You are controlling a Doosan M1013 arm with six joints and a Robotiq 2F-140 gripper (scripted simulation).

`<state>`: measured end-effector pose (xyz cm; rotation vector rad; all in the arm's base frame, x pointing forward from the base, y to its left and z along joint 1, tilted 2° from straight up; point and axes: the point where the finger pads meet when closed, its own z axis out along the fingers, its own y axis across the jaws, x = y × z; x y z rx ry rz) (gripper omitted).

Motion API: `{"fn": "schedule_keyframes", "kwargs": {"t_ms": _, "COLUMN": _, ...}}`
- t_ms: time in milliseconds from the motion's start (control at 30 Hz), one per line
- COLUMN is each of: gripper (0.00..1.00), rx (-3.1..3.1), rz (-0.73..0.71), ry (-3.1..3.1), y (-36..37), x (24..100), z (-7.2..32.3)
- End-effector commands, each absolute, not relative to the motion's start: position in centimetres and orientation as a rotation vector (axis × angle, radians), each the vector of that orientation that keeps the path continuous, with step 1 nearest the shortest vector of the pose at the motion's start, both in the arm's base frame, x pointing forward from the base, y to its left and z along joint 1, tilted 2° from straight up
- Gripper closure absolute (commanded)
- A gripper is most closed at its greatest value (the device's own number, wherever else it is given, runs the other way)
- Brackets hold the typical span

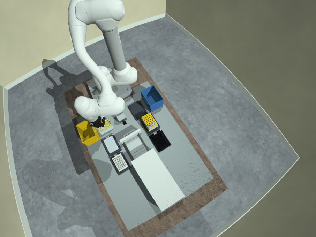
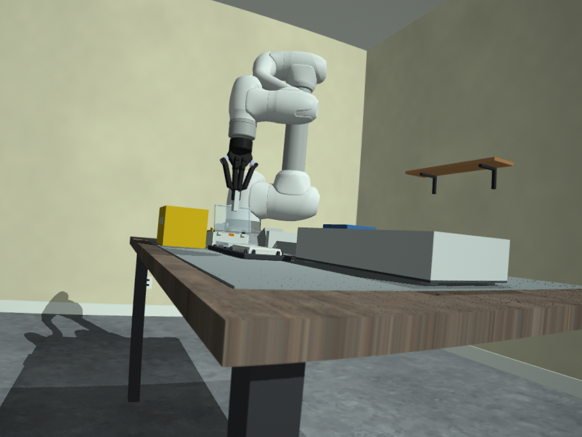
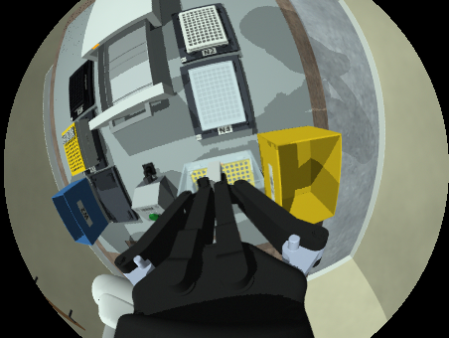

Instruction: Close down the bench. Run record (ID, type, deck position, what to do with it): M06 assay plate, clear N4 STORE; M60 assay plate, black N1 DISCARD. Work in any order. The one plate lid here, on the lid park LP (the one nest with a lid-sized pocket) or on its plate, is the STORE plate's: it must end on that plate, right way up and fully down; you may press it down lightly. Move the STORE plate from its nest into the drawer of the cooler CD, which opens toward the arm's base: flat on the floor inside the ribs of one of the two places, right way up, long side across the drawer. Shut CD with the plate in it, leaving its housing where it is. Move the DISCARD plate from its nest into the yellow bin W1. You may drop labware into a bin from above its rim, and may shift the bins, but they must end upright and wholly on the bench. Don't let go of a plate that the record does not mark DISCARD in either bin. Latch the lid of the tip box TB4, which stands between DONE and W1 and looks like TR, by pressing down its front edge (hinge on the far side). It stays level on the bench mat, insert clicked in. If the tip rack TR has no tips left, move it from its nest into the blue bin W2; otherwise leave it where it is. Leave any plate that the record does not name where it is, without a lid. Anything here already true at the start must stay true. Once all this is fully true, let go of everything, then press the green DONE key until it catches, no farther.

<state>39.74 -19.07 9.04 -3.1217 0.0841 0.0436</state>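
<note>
My gripper (image 1: 99,123) is shut and empty. It points down over the tip box TB4 (image 1: 105,126), which has a yellow insert. In the side view the fingertips (image 2: 236,203) are at the top edge of TB4's clear lid (image 2: 231,218), which stands raised. The yellow bin W1 (image 1: 88,132) is right beside TB4. The clear plate (image 1: 111,144) lies in its nest and looks lidded. The black plate (image 1: 159,140) lies in its nest on the other side. The cooler drawer (image 1: 134,145) is open and empty, in front of the white housing (image 1: 157,176). In the wrist view the fingertips (image 3: 215,182) cover TB4 (image 3: 224,172).
A white plate with dark wells (image 1: 119,162) lies in the nest beyond the clear plate. The tip rack TR (image 1: 149,121) holds tips in part of its yellow insert. An empty dark nest (image 1: 136,109) and the blue bin W2 (image 1: 152,98) are near the arm's base. The DONE key's grey box (image 1: 120,117) is beside TB4.
</note>
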Motion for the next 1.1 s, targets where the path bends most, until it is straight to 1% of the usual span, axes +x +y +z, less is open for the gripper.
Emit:
{"fn": "schedule_keyframes", "kwargs": {"t_ms": 0, "gripper": 1.00, "rx": -3.122, "rz": 0.043, "ry": 0.084, "y": -19.0, "x": 39.2, "z": 9.1}}
{"fn": "schedule_keyframes", "kwargs": {"t_ms": 700, "gripper": 1.00, "rx": -3.122, "rz": 0.043, "ry": 0.084, "y": -18.9, "x": 36.7, "z": 9.6}}
{"fn": "schedule_keyframes", "kwargs": {"t_ms": 1067, "gripper": 1.00, "rx": -3.122, "rz": 0.043, "ry": 0.084, "y": -18.9, "x": 36.7, "z": 9.6}}
